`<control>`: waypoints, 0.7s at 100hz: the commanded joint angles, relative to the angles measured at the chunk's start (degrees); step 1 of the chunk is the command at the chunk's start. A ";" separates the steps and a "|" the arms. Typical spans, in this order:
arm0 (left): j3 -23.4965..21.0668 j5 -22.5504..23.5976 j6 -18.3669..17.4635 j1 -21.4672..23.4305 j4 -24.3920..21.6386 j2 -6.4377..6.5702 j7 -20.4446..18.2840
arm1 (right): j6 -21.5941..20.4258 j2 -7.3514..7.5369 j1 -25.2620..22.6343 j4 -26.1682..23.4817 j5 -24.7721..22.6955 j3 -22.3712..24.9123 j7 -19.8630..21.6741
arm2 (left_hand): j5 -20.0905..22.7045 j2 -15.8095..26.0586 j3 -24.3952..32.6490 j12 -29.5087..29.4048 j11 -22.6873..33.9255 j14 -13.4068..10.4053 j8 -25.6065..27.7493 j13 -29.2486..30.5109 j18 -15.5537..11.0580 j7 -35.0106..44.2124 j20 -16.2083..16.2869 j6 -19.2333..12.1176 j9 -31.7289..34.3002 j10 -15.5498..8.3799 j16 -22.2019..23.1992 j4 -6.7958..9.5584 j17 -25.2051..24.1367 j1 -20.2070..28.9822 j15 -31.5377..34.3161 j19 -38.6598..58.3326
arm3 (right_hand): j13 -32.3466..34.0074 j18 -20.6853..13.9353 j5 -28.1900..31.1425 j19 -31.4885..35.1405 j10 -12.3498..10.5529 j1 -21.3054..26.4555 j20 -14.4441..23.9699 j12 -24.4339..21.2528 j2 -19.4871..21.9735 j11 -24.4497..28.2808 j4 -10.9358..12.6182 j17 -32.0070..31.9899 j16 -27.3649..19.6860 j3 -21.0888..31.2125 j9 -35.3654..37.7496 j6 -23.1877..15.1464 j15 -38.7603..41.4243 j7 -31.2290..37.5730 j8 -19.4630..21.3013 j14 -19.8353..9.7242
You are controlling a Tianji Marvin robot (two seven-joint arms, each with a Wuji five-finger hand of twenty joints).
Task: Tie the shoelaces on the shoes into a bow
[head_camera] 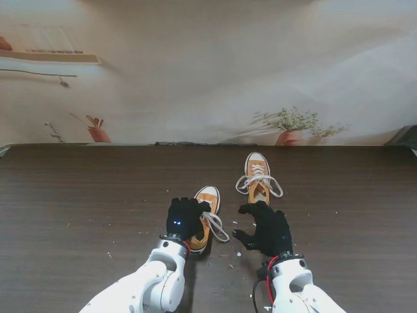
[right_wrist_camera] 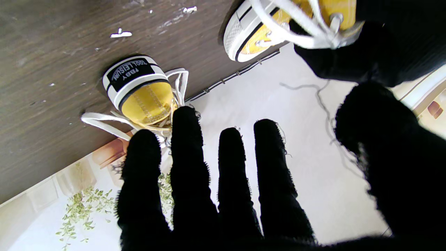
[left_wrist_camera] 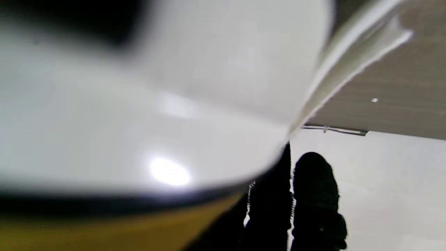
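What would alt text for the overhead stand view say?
Two black-gloved robot hands work at a dark wooden table: the left hand rests on the nearer orange sneaker, the right hand open beside it. A second orange sneaker with white laces tied in a bow sits farther away.

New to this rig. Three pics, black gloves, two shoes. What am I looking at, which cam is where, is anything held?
It is a two-armed robot whose five-finger hands wear black gloves. The wide picture comes from a camera on its stand, looking down at a dark wooden table. The other two come from cameras on the wrists, looking along the fingers, and they appear upside down.

On the table are two orange sneakers with white laces. The left hand rests on the nearer sneaker, with a lace trailing beside it; whether the fingers actually grip the lace cannot be told, since the left wrist view is a blur of shoe. The right hand is open, fingers spread, holding nothing. The farther sneaker lies untouched, its laces tied in a bow. White crumbs litter the table.
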 commanded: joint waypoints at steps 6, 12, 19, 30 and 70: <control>-0.52 1.10 -0.52 -4.04 -2.24 0.30 -1.58 | -0.28 0.28 -0.35 -0.41 0.20 0.02 1.13 | 4.56 1.83 5.55 2.38 3.28 -1.18 2.89 0.97 -3.47 5.06 0.54 0.97 2.53 -2.47 1.90 0.56 0.27 4.32 1.01 1.83 | 0.75 0.81 1.28 0.90 0.75 -1.46 0.18 -0.60 0.68 -1.03 0.92 0.28 -0.88 -1.90 0.76 -0.81 -0.19 -0.98 -0.71 0.56; -0.14 1.53 -0.33 -5.80 -1.91 0.33 -2.29 | -0.33 0.29 -0.36 -0.42 0.25 0.07 1.20 | 4.56 1.93 5.38 2.29 3.15 -1.40 2.88 0.97 -3.57 4.91 0.43 0.86 2.51 -2.54 1.82 0.59 0.23 4.26 0.93 1.66 | 0.75 0.80 1.37 0.92 0.76 -1.48 0.17 -0.59 0.70 -1.04 0.95 0.27 -0.87 -1.96 0.76 -0.84 -0.20 -1.00 -0.65 0.55; 0.55 1.55 -0.41 -8.11 -0.67 0.15 -2.62 | -0.31 0.29 -0.39 -0.43 0.33 0.18 1.30 | 4.47 2.19 5.06 2.30 3.08 -1.80 2.90 0.93 -3.62 4.79 0.34 0.42 2.50 -2.77 1.72 0.61 0.21 4.19 0.79 1.56 | 0.70 0.80 1.35 0.93 0.83 -1.45 0.14 -0.59 0.81 -1.06 0.99 0.26 -0.87 -2.01 0.77 -0.80 -0.22 -1.08 -0.61 0.57; 2.32 0.41 -0.38 -12.36 2.91 -0.69 -2.82 | -0.30 0.28 -0.40 -0.42 0.48 0.33 1.42 | 3.90 3.07 3.07 2.44 2.81 -2.64 3.25 0.46 -4.23 4.90 -0.22 -1.02 2.04 -3.19 1.72 1.04 -0.16 4.38 0.48 0.64 | 0.74 0.89 1.38 0.96 0.85 -1.40 0.12 -0.59 0.78 -1.10 1.02 0.26 -0.86 -2.01 0.78 -0.77 -0.21 -1.15 -0.53 0.52; 9.91 -9.37 -1.50 -25.58 24.24 -7.52 1.83 | 0.31 0.33 0.76 0.52 0.87 0.38 2.39 | 2.01 3.39 0.57 2.12 2.03 -3.18 1.98 -0.84 -4.52 2.49 -0.87 -1.07 0.61 -3.35 1.36 2.41 -1.47 3.73 -0.52 -0.74 | 0.64 0.82 1.33 1.06 0.79 -1.40 0.06 -0.55 1.03 -1.11 1.05 0.30 -0.85 -2.08 0.75 -0.84 -0.23 -1.30 -0.30 0.44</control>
